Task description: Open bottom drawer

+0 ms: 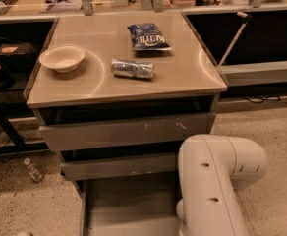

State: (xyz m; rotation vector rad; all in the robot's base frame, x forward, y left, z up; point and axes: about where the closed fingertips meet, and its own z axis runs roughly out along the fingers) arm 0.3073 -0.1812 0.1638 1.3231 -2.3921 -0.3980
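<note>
The grey metal cabinet (124,90) stands in the middle of the camera view with three drawers. The bottom drawer (129,205) is pulled far out towards me, and its shallow grey tray lies open at the lower edge of the view. The middle front (116,166) and the wide top front (126,131) with white scratch marks stand slightly out. My white arm (212,181) fills the lower right, beside the open tray. The gripper is out of view below the frame.
On the cabinet top lie a white bowl (61,58), a crushed can (132,68) and a blue chip bag (148,36). A small plastic bottle (34,170) lies on the speckled floor at the left. Dark shelving stands on both sides; a cluttered counter runs behind.
</note>
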